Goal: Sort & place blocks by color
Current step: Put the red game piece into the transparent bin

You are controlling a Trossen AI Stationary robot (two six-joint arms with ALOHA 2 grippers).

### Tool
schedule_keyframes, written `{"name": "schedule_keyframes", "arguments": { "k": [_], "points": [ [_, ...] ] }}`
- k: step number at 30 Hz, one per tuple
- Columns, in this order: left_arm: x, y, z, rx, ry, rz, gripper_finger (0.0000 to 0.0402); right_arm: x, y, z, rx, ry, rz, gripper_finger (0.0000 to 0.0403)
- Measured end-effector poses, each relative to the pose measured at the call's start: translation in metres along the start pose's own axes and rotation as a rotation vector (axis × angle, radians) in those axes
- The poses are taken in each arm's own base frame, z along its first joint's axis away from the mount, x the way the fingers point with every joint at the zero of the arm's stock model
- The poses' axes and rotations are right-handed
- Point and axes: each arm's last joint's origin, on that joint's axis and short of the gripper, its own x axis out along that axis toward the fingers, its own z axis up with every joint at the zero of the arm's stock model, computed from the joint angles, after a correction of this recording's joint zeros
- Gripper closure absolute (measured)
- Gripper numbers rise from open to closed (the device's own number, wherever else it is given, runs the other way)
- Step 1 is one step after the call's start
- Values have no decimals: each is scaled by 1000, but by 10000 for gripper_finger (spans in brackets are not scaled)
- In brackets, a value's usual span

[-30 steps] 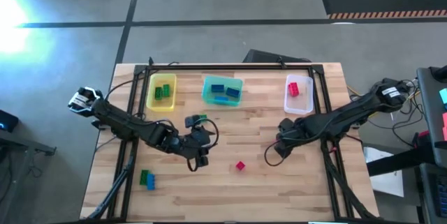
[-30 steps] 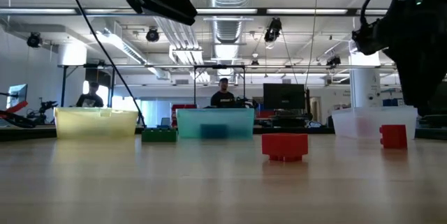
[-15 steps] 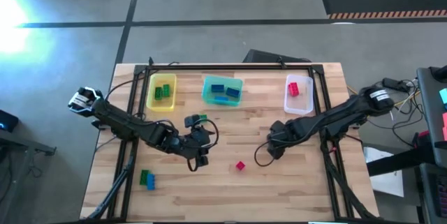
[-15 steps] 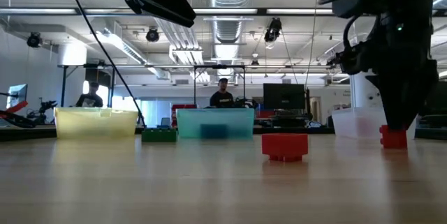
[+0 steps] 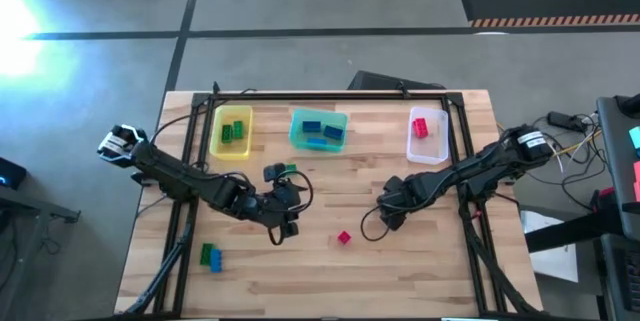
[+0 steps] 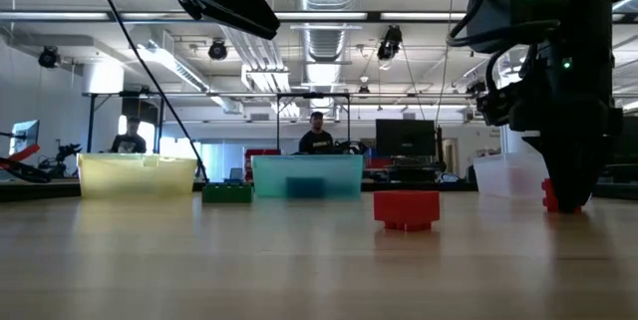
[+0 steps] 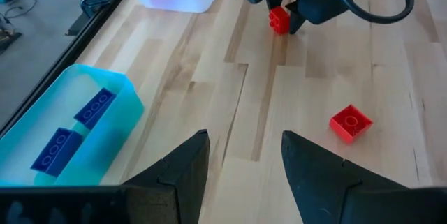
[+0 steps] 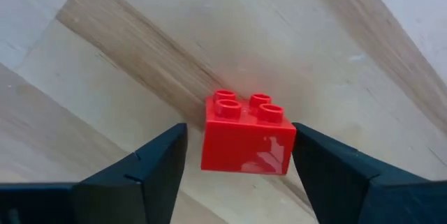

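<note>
Fingers of the right gripper [image 8: 237, 158] stand spread either side of a small red plastic four-stud brick [image 8: 248, 135], not yet pinching it; the brick sits flat on the pale wooden table [image 8: 126, 70], studs pointing sideways, and looks square to the jaws. To do the grasp well: drop a touch lower so the pads meet the brick's flat side walls, keep it centred btwn the fingers, then shut gently so it doesn't twist or skid along the wood grain. Lift straight up before swinging toward the clear rectangular bin [image 5: 427, 136], which already holds red bricks and is prob. the target. Pose: in the high view the right arm reaches in from the table's right edge, stretched low and diagonal, wrist bent down over the brick. A second small red brick [image 5: 344, 237] lies loose just beyond, toward table centre. Left gripper [image 7: 241, 158] hangs released over the mid-left table, fingers apart, nothing held. Farther off, the yellow translucent bin [image 5: 231, 131] and teal translucent bin [image 5: 319, 129] sit along the back edge w/ green and blue bricks inside.
</note>
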Motion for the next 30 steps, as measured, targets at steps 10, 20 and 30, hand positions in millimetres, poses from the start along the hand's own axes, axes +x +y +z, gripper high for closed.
{"name": "schedule_keyframes", "arguments": {
  "k": [10,20,30],
  "points": [
    [0,0,-1,1,2,1,237,-3,-1,0,-3,-22,7,246],
    [0,0,-1,0,0,6,237,-15,-6,2,4,-43,54,273],
    [0,0,-1,24,-2,12,237,-43,-20,24,23,-94,90,269]
  ]
}}
